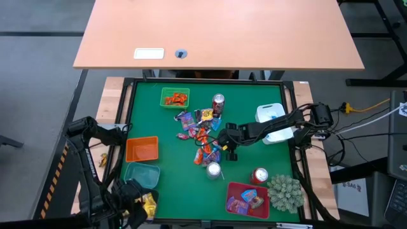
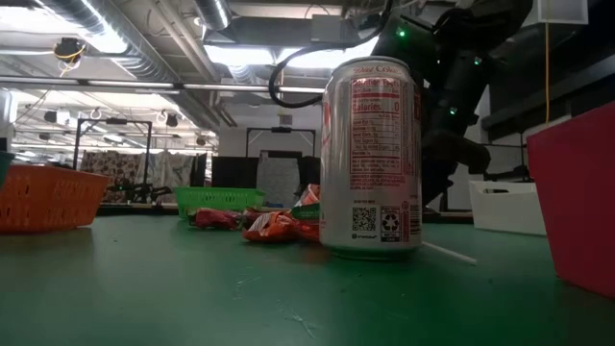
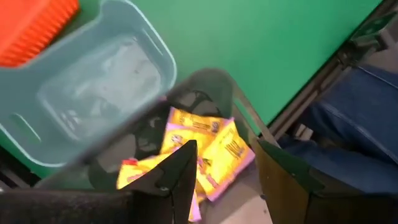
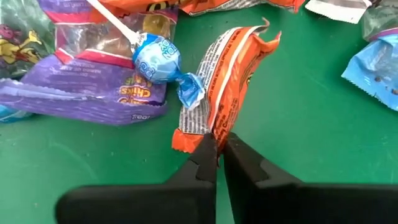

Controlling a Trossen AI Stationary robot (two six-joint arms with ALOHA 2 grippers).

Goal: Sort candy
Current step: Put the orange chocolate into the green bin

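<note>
Pinching an Orange Wrapper at the Candy Pile

Reaching into the middle of the green table (image 1: 172, 184), the right gripper (image 4: 219, 149) had its two fingers brought together on the edge of an orange candy packet (image 4: 233, 78), which lay flat beside a blue lollipop (image 4: 157, 57) and a purple packet (image 4: 81, 93). More candy (image 1: 200, 130) was scattered around a drink can (image 2: 371, 159). The left gripper (image 3: 227, 168) hung at the table's near left corner with its fingers apart, over yellow packets (image 3: 199, 146) in a dark bin, beside a teal bin (image 3: 93, 81)
</note>
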